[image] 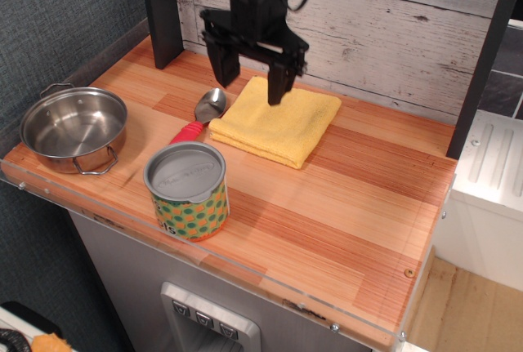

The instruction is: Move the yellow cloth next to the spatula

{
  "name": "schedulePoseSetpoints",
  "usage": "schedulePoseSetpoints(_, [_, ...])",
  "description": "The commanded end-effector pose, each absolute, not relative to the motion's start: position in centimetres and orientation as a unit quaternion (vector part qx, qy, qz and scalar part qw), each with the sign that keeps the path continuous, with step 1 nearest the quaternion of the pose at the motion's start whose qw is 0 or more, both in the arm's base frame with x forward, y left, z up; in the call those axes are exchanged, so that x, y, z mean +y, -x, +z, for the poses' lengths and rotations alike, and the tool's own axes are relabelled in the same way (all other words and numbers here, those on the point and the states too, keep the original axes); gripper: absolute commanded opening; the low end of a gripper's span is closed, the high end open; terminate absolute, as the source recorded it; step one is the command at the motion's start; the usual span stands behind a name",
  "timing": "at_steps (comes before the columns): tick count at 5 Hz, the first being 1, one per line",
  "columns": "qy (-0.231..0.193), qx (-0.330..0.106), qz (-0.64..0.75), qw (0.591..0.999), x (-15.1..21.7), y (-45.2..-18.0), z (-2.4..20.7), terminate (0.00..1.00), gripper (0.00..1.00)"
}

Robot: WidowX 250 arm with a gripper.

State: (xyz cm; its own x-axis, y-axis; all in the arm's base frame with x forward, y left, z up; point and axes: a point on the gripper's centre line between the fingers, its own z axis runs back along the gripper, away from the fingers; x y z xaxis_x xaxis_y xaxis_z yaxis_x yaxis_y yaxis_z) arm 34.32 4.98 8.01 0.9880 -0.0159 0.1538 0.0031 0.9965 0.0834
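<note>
Yellow cloth (278, 126): folded square, flat on the wooden counter (343, 197), under the black gripper (249, 78), which hangs above its rear edge, jaws spread, holding nothing. Spatula (204, 114): silver head touching the cloth's left edge, red handle toward the patterned can (187, 190). Steel pot (73, 128): far left, well apart

Yellow cloth (276, 126) lay folded on wooden table (343, 205), touching spatula (204, 114) head. Gripper (250, 82) hung above cloth, jaws apart, empty.
</note>
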Motion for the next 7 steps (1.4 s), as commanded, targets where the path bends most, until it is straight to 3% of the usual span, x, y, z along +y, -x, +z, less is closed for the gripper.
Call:
schedulePoseSetpoints(1, [-0.043, -0.099, 0.019, 0.994, 2.7, -32.2, 13.0, 0.00, 1.00])
schedulePoseSetpoints(4, [-0.014, -0.107, -0.012, 0.994, -0.8, -32.2, 13.9, 0.00, 1.00])
schedulePoseSetpoints(6, [-0.016, -0.116, -0.014, 0.993, -1.8, -32.4, 14.1, 0.00, 1.00])
schedulePoseSetpoints(7, [-0.016, -0.116, -0.014, 0.993, -1.8, -32.4, 14.1, 1.00, 1.00])
